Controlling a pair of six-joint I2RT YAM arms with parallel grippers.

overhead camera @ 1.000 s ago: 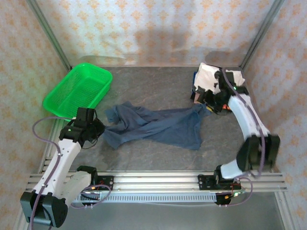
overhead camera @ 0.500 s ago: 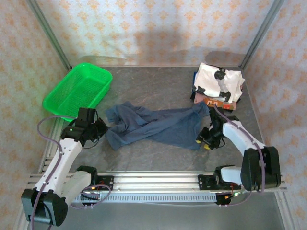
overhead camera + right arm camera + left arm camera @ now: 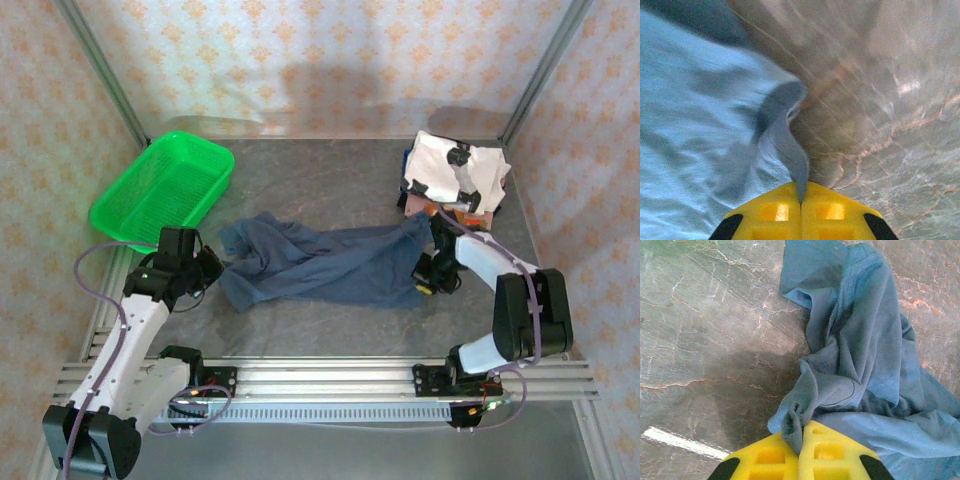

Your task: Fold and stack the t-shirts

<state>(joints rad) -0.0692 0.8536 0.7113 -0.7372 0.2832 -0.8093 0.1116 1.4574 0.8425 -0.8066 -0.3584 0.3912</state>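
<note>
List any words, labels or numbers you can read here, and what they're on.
No readable text in any view.
Slate-blue t-shirt: plain.
White t-shirt: black patches, no letters discernible.
Orange printed t-shirt beneath it: print too small to read.
Green basket: no label visible.

The loose t-shirt (image 3: 330, 262) lay on the worktop (image 3: 340, 325) between the two claws. Its left edge was pinched in the left claw (image 3: 203, 268) and its right edge in the right claw (image 3: 430, 280). The basket (image 3: 160, 190) sat behind the left claw, well apart from the right one. The pile of t-shirts (image 3: 455, 172) sat just behind the right claw, near the loose t-shirt's far right corner.
</note>
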